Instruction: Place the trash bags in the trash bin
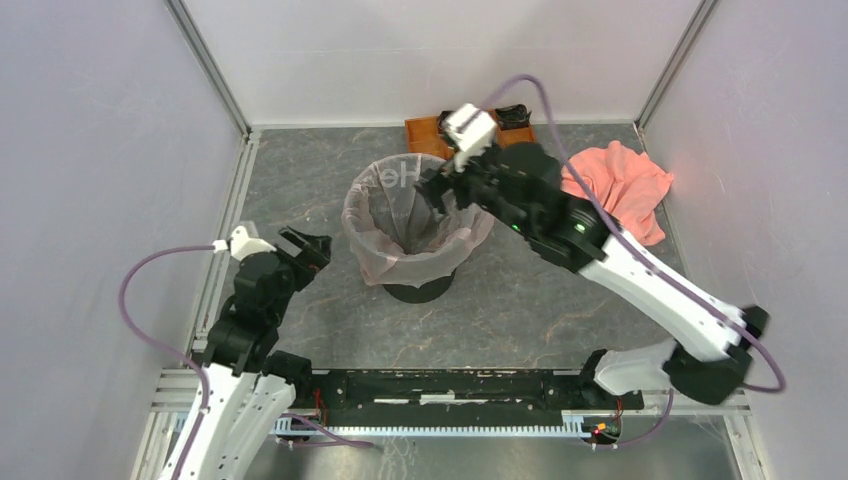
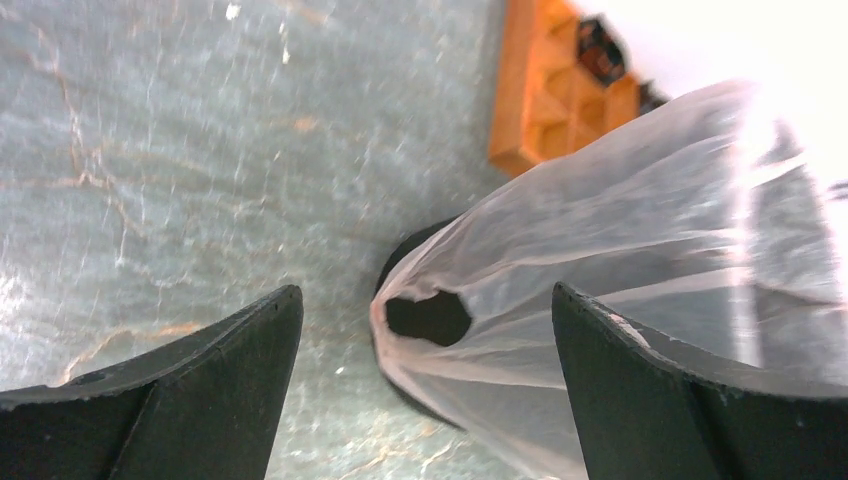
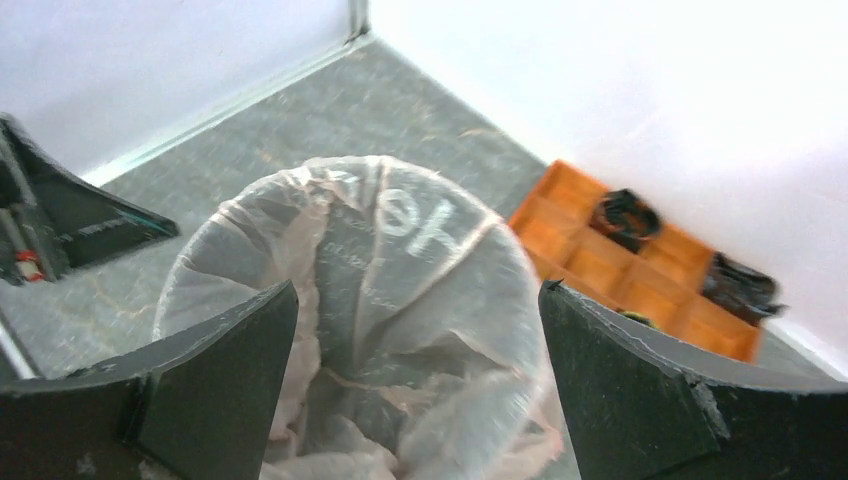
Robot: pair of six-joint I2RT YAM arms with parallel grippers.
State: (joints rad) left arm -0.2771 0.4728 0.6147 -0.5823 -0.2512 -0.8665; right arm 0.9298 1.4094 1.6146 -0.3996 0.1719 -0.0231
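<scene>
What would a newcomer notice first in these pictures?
A thin pink bag lines the black bin at the centre of the table, its edge draped over the rim. The right arm's fingers hang open just above it, and a salmon cloth lies at the far right.

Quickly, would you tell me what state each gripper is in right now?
Left gripper: open, holding nothing.
Right gripper: open, holding nothing.

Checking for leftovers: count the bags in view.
1. The bag sits in the bin, its top draped over the rim. More could be hidden inside.
</scene>
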